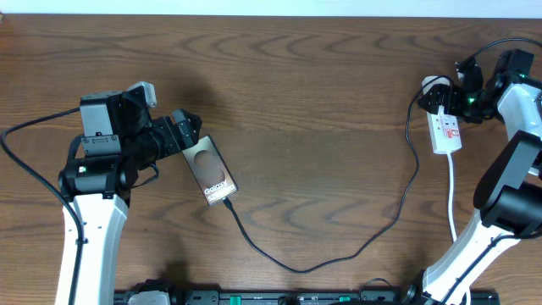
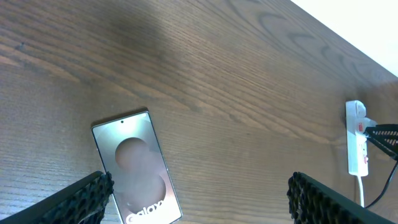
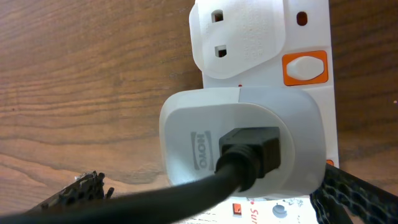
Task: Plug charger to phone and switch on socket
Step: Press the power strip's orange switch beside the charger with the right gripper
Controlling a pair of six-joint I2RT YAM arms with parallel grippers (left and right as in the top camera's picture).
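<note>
The phone lies flat on the wooden table, brown screen up; it also shows in the left wrist view. The thin black charger cable runs from the phone's lower end in a loop to a white plug seated in the white socket strip. My left gripper is open and empty, high above the phone's upper left end. My right gripper is open, its fingers either side of the white plug. An orange switch sits beside the plug.
The socket's white cord runs toward the front edge beside the right arm. The socket shows far right in the left wrist view. A second, unused outlet lies beyond the plug. Bare wood lies between the arms.
</note>
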